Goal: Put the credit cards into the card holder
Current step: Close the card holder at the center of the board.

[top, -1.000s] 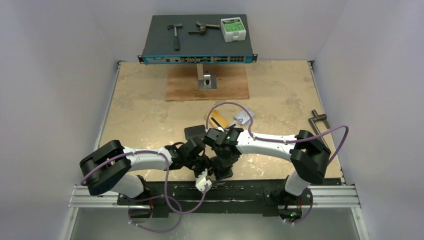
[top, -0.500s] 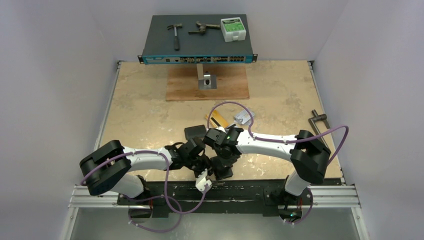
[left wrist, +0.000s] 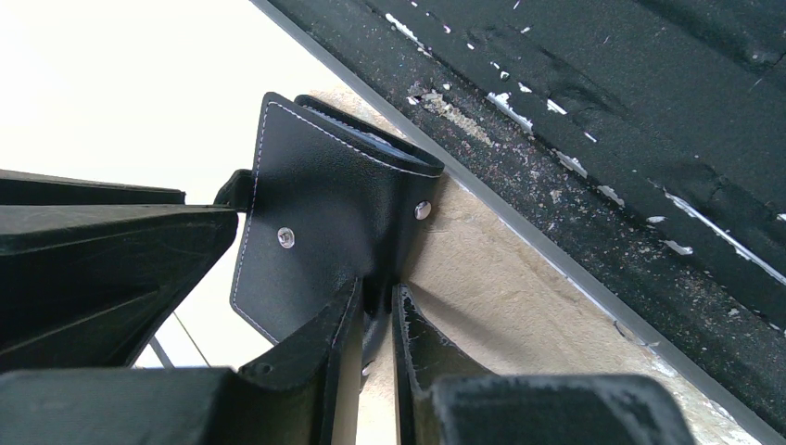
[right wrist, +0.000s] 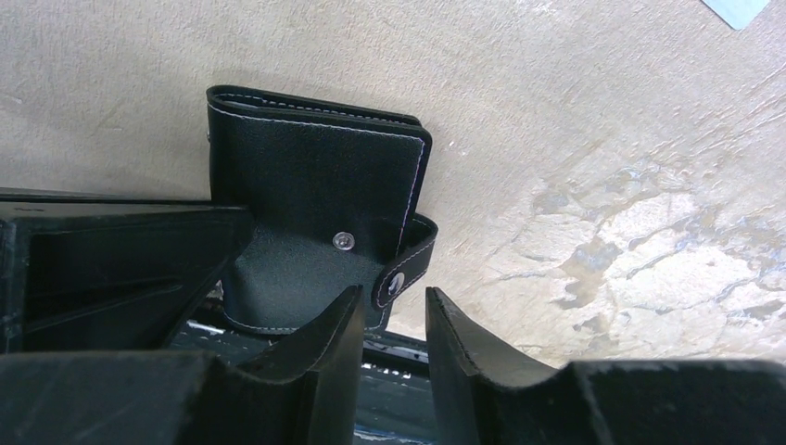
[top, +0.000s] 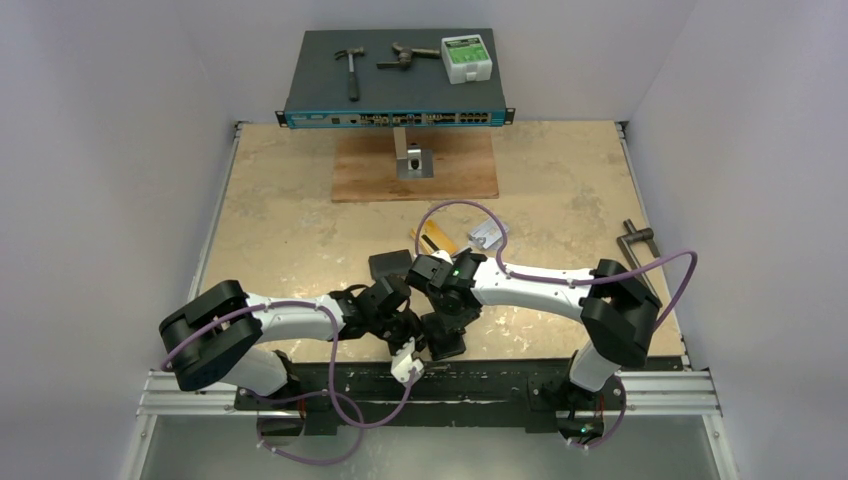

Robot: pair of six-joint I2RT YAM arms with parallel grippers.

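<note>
One black leather-like folding card holder (right wrist: 306, 176) sits between two tools, the left gripper (left wrist: 375, 297) and the right gripper (right wrist: 389, 301). Beyond the right gripper lie two thin plastic credit cards, one gold-orange card (top: 437, 238) and one silver-grey card (top: 488, 235), and one plain black rectangular pouch (top: 388, 265).

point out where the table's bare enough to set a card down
Bare tabletop left, between the table's edge, the wooden board and the black pouch. Also right, between the board, the silver card and the metal bar. Crowded near centre: left gripper and right gripper meet at the card holder.
</note>
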